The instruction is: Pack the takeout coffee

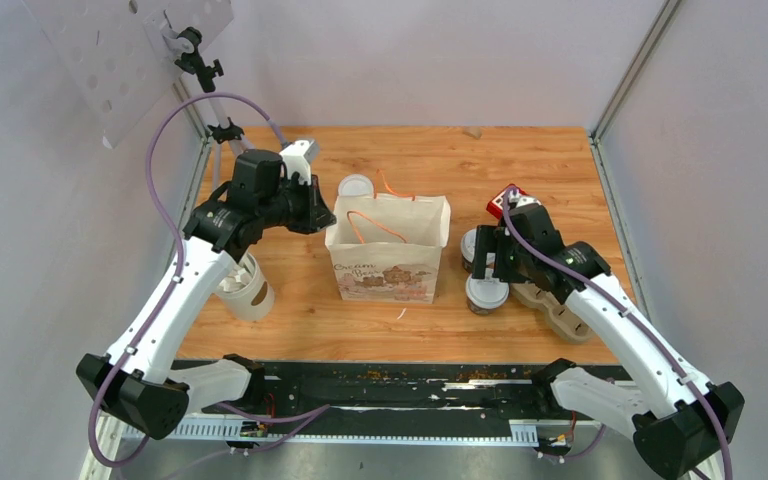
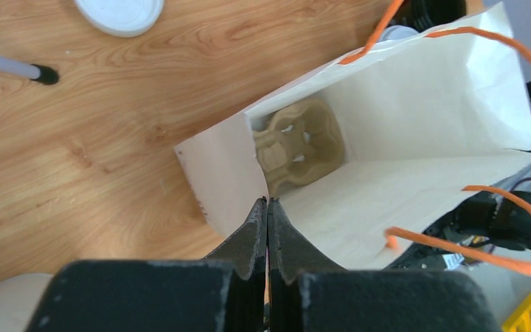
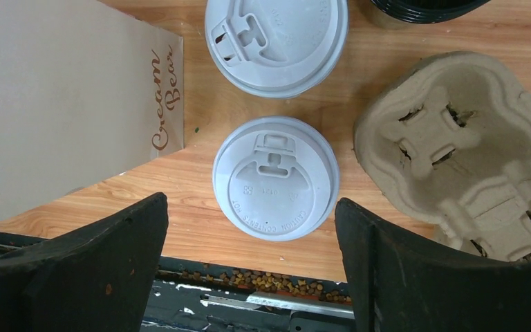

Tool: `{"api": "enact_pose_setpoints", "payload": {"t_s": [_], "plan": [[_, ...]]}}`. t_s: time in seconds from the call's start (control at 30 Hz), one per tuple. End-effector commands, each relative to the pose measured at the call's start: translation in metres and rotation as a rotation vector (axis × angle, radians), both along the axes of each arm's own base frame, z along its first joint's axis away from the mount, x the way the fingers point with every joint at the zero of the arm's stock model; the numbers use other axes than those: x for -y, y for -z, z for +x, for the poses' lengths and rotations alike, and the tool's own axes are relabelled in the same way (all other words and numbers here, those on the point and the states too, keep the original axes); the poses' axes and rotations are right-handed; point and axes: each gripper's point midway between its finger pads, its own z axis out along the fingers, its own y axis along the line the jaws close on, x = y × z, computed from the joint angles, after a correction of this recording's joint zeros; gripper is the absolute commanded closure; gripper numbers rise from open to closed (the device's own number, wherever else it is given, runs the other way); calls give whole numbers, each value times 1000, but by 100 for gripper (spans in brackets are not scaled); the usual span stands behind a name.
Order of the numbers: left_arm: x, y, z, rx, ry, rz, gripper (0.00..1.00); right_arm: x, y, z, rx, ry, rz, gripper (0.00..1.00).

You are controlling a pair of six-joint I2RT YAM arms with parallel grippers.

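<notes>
Two takeout coffee cups with white sip lids stand right of the paper bag (image 1: pixel 390 262): a near cup (image 1: pixel 487 293) (image 3: pixel 275 178) and a far cup (image 1: pixel 473 245) (image 3: pixel 276 41). My right gripper (image 1: pixel 487 268) (image 3: pixel 250 207) hovers open over the near cup, its lid lying between and just ahead of the spread fingers (image 3: pixel 104 263), which do not touch it. My left gripper (image 1: pixel 320 215) (image 2: pixel 268 202) is shut on the bag's left rim corner (image 2: pixel 249 173). The bag stands open, with a pulp cup carrier (image 2: pixel 301 142) at its bottom.
A second pulp carrier (image 1: pixel 560 305) (image 3: pixel 456 145) lies right of the cups. A lidless pale cup (image 1: pixel 245 288) stands left of the bag, partly behind my left arm. A loose white lid (image 1: pixel 356 186) (image 2: pixel 119 12) lies behind the bag. A red item (image 1: pixel 505 200) sits farther back.
</notes>
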Motion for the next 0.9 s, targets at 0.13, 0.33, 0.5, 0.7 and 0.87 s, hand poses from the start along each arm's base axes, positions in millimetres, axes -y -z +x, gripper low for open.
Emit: {"api": "enact_pose_setpoints", "payload": {"t_s": [0.13, 0.33, 0.5, 0.7, 0.87], "plan": [[-16, -9, 8, 66, -40, 86, 100, -4, 11, 11, -11, -38, -29, 8], [-16, -7, 17, 77, -47, 107, 100, 1, 22, 9, -40, -33, -59, 5], [-10, -22, 14, 107, -18, 69, 88, 0, 28, 8, -57, -46, -67, 5], [-4, -31, 5, 109, 34, 39, 52, -4, 33, 10, -57, -66, -62, 9], [-13, -38, 2, 129, 7, 65, 33, 0, 36, 10, -58, -68, -80, 11]]}}
